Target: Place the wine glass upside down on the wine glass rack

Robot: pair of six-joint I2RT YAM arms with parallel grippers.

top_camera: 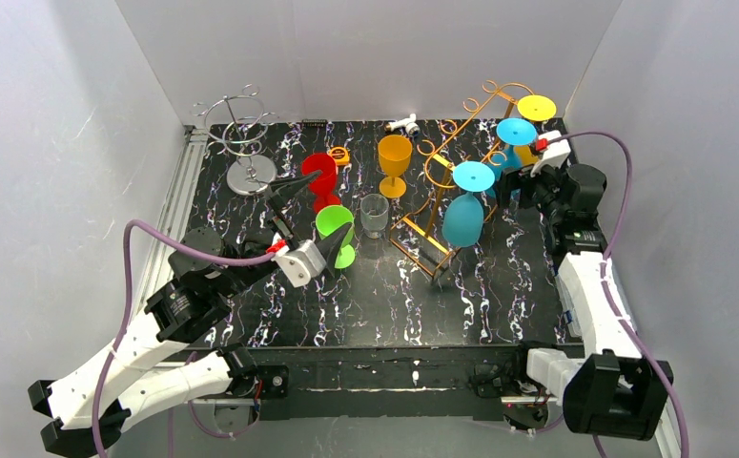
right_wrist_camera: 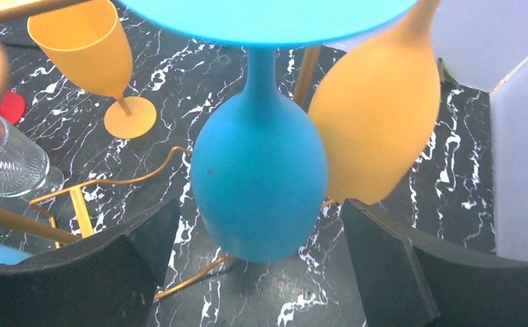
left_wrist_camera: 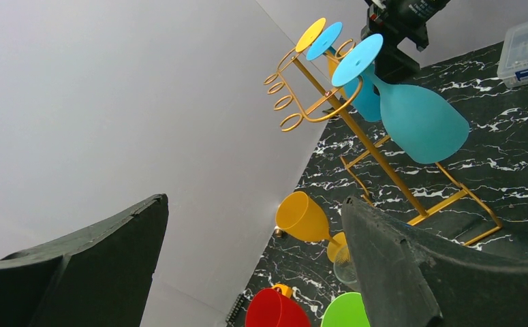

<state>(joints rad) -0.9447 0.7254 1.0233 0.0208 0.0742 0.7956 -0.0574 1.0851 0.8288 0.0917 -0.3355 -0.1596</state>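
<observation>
A black tabletop with white marble veining (top_camera: 499, 296) fills the middle of the top view. A silver wire stand on a round base (top_camera: 249, 174) sits at its upper left. Right of that stand a red plastic wine glass (top_camera: 319, 172) and a green plastic wine glass (top_camera: 327, 218). At centre are an orange plastic goblet (top_camera: 395, 155) and a clear glass tumbler (top_camera: 375, 215). The gold wire wine glass rack (left_wrist_camera: 383, 163) stands right of centre. A small white object (top_camera: 404, 122) lies at the far edge.

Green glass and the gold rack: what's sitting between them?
A clear glass stands on the table between the green glass and the gold rack. The top view shows it.
</observation>
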